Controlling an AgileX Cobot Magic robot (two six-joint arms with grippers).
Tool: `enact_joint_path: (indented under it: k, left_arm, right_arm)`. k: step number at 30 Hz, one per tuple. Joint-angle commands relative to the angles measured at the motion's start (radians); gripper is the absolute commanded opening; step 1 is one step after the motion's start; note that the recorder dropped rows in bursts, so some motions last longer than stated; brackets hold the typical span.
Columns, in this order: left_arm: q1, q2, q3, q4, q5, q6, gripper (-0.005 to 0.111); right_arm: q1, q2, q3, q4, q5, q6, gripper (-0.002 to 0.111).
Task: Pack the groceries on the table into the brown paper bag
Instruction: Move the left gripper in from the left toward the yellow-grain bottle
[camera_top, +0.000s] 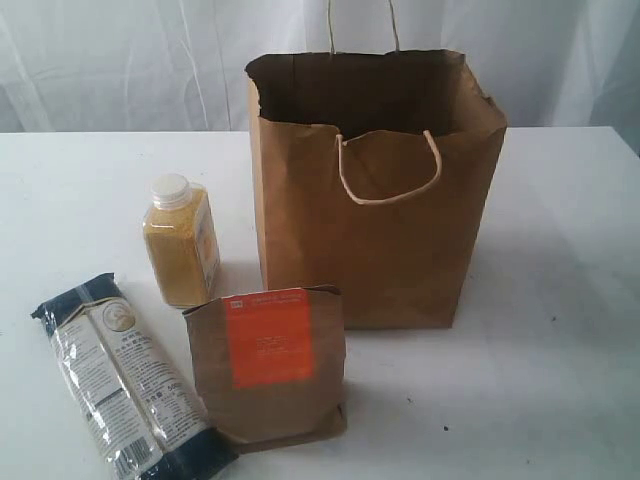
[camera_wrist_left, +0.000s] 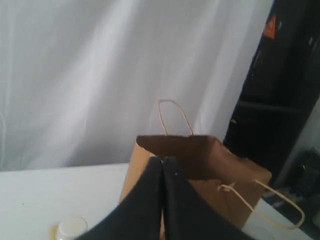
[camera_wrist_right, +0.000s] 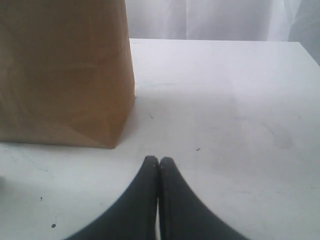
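The left end effector (camera_wrist_left: 163, 160) has its two dark fingers pressed together with nothing between them, and it hangs above the tabletop (camera_top: 560, 350) facing the open mouth of the brown paper bag (camera_top: 400, 250). The right end effector (camera_wrist_right: 159, 160) is likewise closed and empty, low over bare tabletop, with the bag's side wall near it. The bag stands upright toward the middle of the far edge, its top gaping open; one cord handle (camera_top: 390, 175) droops down over the near wall, while the other stands up at the back. Just beside the bag, on the side toward the tabletop's left edge, stands the yellow-grain bottle (camera_top: 182, 245) with its white cap, upright and not touching the bag. Toward the near edge, in front of the bag, the brown pouch (camera_top: 270, 365) with the orange label stands upright. The long noodle packet (camera_top: 125, 385) lies flat by the near left corner, angled, close to the pouch. A white curtain (camera_top: 100, 60) hangs behind the far edge.
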Motion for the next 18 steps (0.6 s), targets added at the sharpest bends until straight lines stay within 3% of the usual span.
enact_joint_path:
  k: [1, 7, 13, 18]
  left_arm:
    - [-0.006, 0.194, -0.103, 0.073, -0.059, -0.046, 0.02]
    - [-0.004, 0.412, -0.225, 0.073, 0.019, 0.019, 0.063]
    - [-0.004, 0.604, -0.264, 0.073, 0.17, 0.14, 0.066]
    - [-0.004, 0.744, -0.267, 0.073, 0.184, 0.178, 0.066]
  right_arm:
    - [-0.004, -0.006, 0.005, 0.0, 0.003, 0.003, 0.0]
    - [-0.004, -0.006, 0.005, 0.0, 0.001, 0.003, 0.0]
    - [-0.004, -0.006, 0.005, 0.0, 0.001, 0.003, 0.0]
    - [-0.004, -0.006, 0.005, 0.0, 0.001, 0.003, 0.0]
